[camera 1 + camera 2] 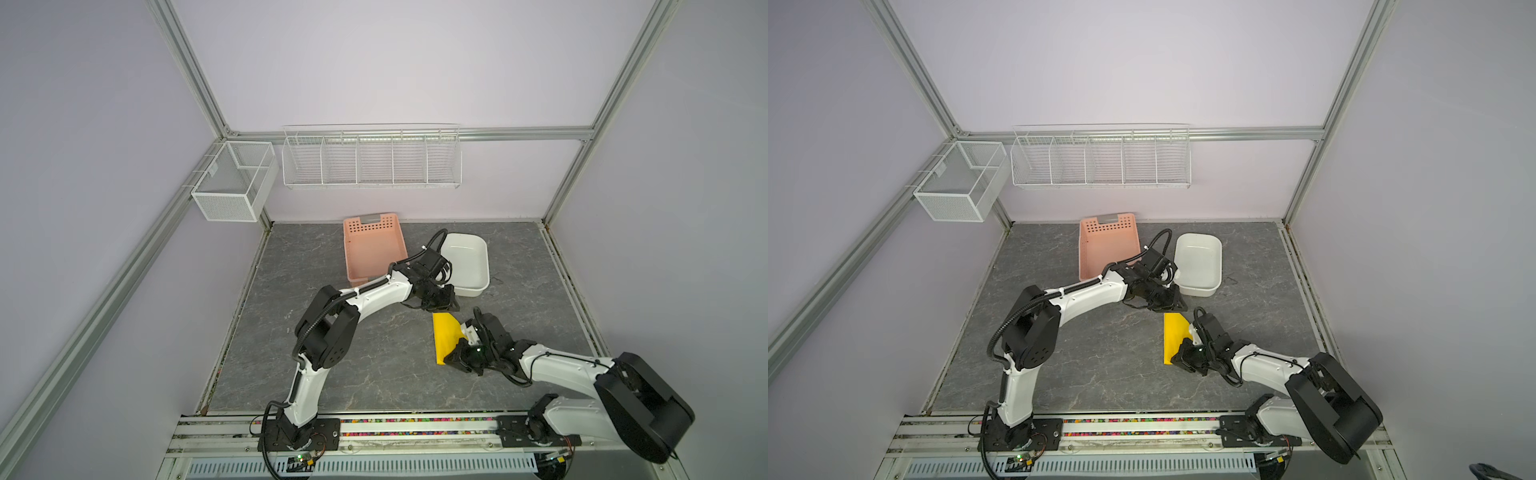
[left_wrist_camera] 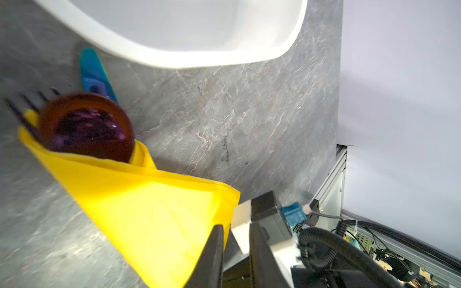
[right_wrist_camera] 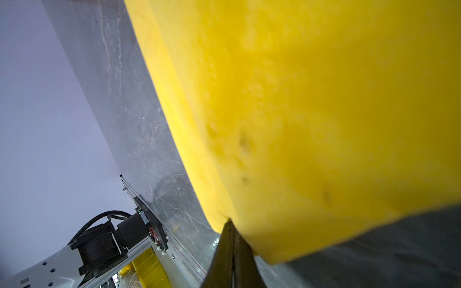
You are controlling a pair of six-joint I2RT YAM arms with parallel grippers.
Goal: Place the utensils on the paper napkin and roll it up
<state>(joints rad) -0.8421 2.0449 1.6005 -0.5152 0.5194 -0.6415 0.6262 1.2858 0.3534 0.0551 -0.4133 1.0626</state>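
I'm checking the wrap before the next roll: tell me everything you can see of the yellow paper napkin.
The paper napkin is bright yellow, thin and matte. It is folded over into a narrow wrap and lies on the grey table between the two arms. At its open far end the glossy purple head of the spoon and the dark fork tines stick out. The right gripper is shut on its near edge.

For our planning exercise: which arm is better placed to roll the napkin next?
Probably right: the right gripper is shut on the paper napkin; the left gripper, by its far end, has jaws apart.
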